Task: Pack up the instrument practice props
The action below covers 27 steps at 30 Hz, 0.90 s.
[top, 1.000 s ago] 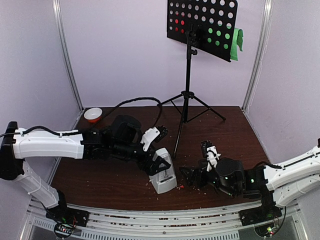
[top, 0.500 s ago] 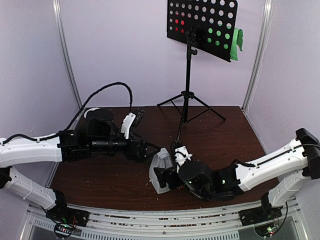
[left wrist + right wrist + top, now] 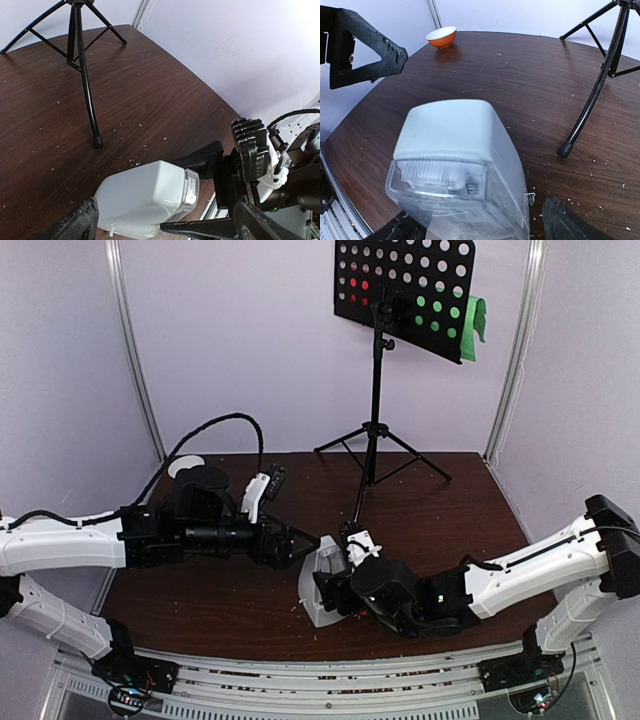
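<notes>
The white pyramid metronome [image 3: 322,578] with its clear cover sits tilted on the brown table [image 3: 450,510], front centre. My right gripper [image 3: 332,592] is open with its jaws on either side of the metronome's cover end [image 3: 460,170]; a gap shows beside one finger [image 3: 565,220]. My left gripper [image 3: 300,543] is open, just left of the metronome [image 3: 145,200], not touching it. The black music stand [image 3: 405,285] stands at the back on its tripod [image 3: 82,75]. It holds red pages [image 3: 358,285] and a green page [image 3: 470,325].
An orange-and-white bowl [image 3: 441,36] sits at the far left corner, partly behind my left arm in the top view [image 3: 186,466]. A tripod foot [image 3: 565,149] rests close behind the metronome. Crumbs are scattered over the table. Metal rails [image 3: 300,680] run along the near edge.
My left gripper let go of the metronome and drew back to the left. My right arm swung left and put its open jaws around the metronome, which now leans.
</notes>
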{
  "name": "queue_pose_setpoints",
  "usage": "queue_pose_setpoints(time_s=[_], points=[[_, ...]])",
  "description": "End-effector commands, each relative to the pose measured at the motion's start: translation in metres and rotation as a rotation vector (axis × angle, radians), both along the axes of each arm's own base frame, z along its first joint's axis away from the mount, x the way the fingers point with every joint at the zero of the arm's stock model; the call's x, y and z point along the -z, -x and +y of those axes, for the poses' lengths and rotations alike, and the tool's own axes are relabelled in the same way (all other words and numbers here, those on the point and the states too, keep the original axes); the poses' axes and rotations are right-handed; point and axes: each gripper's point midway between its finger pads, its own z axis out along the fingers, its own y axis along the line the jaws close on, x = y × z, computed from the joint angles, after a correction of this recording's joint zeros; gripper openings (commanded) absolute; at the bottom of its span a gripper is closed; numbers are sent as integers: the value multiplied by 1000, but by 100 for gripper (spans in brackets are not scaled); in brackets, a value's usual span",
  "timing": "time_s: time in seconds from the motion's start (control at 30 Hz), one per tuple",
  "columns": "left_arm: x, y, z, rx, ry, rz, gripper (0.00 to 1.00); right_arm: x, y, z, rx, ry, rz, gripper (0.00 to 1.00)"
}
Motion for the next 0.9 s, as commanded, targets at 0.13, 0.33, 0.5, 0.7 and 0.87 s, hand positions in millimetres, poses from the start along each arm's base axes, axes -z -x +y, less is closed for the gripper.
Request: queue_pose_setpoints(time_s=[0.13,0.33,0.5,0.7,0.87], points=[[-13,-5,0,-21,51,-26,97,8,-3,7,-29,29,-2,67],[-12,-6,2,-28,52,-29,97,8,0,3,-42,31,-15,59],[-11,-7,1,-27,51,-27,97,6,4,0,-55,44,-47,57],[-7,-7,1,-28,46,-22,97,-1,8,-1,-52,29,-99,57],[-7,-8,1,-29,48,-21,97,-5,10,-1,-59,17,-129,57]])
